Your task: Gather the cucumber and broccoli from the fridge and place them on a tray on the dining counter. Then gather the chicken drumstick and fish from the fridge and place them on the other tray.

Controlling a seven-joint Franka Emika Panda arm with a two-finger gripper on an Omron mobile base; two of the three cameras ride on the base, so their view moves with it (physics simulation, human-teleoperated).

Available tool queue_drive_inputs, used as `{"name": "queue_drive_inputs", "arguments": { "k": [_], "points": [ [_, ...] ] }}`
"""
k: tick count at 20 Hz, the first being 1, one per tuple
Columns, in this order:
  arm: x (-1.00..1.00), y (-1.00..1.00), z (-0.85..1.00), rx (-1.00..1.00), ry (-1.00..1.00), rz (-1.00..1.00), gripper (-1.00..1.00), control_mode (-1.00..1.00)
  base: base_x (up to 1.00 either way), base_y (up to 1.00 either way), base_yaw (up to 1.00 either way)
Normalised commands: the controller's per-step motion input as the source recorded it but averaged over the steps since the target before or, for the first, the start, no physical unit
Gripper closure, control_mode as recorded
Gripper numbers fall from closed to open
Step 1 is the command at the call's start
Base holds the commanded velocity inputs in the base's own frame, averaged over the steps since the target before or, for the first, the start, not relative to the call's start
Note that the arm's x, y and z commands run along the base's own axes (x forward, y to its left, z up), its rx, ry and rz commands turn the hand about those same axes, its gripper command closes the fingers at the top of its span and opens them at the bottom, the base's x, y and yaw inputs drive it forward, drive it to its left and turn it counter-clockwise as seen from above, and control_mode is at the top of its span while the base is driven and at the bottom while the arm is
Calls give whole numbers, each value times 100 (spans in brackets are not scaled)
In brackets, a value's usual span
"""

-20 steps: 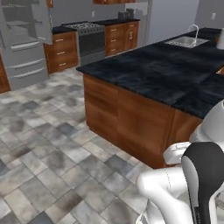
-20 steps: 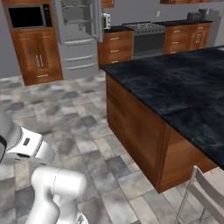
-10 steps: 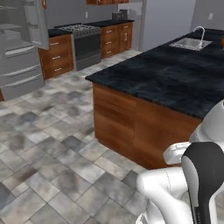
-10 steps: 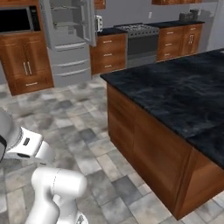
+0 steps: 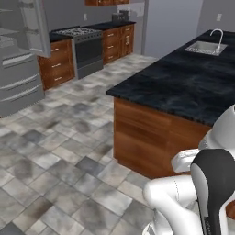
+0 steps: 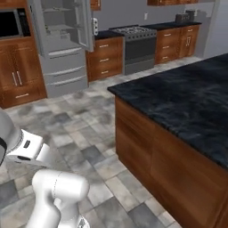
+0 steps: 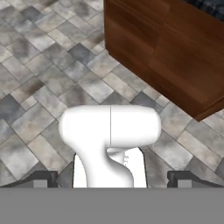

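Note:
The fridge stands at the far left of the left base view with its upper doors swung open; in the right base view the fridge shows bare shelves inside. The dining counter, a black marbled top on brown wood, fills the right side, and the dining counter runs close by. In the hand view my gripper points down at the tiled floor, open, nothing between its fingertips. The cucumber, broccoli, chicken drumstick, fish and trays are out of view.
A steel stove and wooden cabinets line the back wall. A sink is set in the far end of the counter. A microwave sits left of the fridge. Grey tiled floor lies between me and the fridge.
The whole scene has shifted in both base views: the base has moved, so the fridge slides left and the counter corner comes nearer. The gripper stays open.

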Motion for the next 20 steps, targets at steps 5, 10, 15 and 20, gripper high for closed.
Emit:
{"name": "queue_drive_inputs", "arguments": {
  "k": [5,10,15,20],
  "points": [
    [0,0,0,0,0,0,-100,100,100,80,-19],
    [0,0,0,0,0,0,-100,100,100,82,-19],
    [0,0,0,0,0,0,-100,100,100,83,-18],
    [0,0,0,0,0,0,-100,100,100,81,-17]
  ]
}}
